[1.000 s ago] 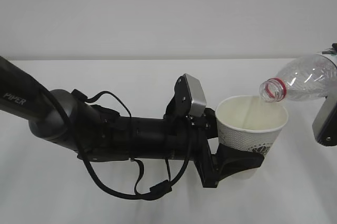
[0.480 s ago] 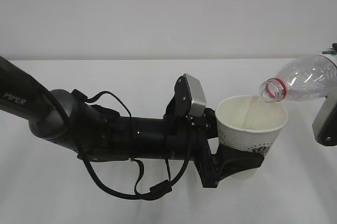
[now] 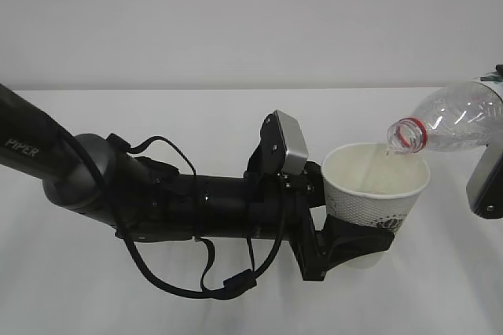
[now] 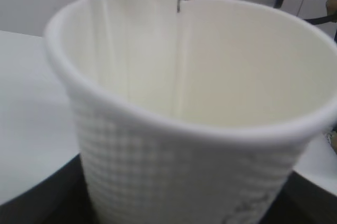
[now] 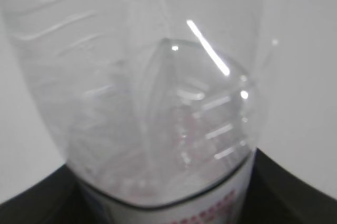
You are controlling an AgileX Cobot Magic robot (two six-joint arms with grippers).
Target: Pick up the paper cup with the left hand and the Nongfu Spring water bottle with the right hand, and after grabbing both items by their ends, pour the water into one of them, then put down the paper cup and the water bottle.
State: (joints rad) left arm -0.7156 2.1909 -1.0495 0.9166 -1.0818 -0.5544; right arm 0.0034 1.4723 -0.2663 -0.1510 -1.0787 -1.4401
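Pouring is in hand: the left gripper (image 3: 357,244) clasps the paper cup (image 3: 376,193), the right gripper (image 3: 487,182) grasps the tilted Nongfu Spring water bottle (image 3: 448,121) over its rim; next, righting the bottle and setting both down.

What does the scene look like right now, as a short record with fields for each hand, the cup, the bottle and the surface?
left hand: closed around the lower part of the paper cup, holding it upright
right hand: grips the Nongfu Spring water bottle near its base, at the right edge of the exterior view
bottle: tipped, uncapped mouth with red neck ring over the cup's far rim
cup: open top, cream inside; water level not discernible
surface: white table
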